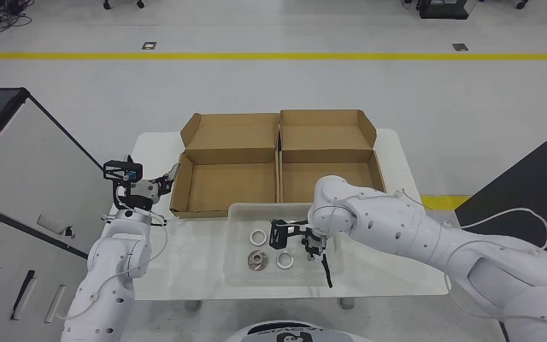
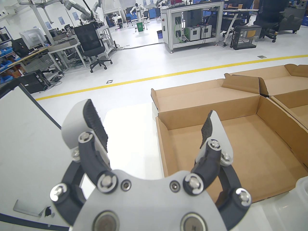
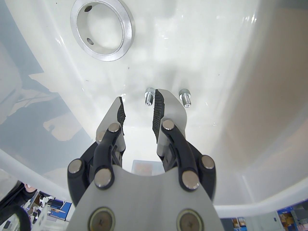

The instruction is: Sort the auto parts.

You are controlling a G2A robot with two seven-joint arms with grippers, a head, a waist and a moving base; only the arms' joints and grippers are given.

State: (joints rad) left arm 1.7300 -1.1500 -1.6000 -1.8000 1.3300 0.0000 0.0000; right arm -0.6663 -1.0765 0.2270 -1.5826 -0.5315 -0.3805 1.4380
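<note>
Auto-parts sorting, picking stage. The right hand (image 3: 138,95), jaws partly parted and grasping nothing, sits inside the white tray (image 1: 242,218) at the near edge of the desk (image 1: 192,248). One bolt (image 3: 149,96) lies just ahead of the fingertips, close to the inner face of one finger. A second bolt (image 3: 185,98) lies just outside that finger, and a metal ring (image 3: 102,26) is farther along the tray floor. The left hand (image 2: 149,108), released wide and empty, hangs beside the left cardboard box (image 1: 224,186), with the right cardboard box (image 1: 329,179) adjoining. Judged step: taking a bolt. The next move calls for a slight advance to bracket the nearer bolt, then closing without catching its neighbour.
</note>
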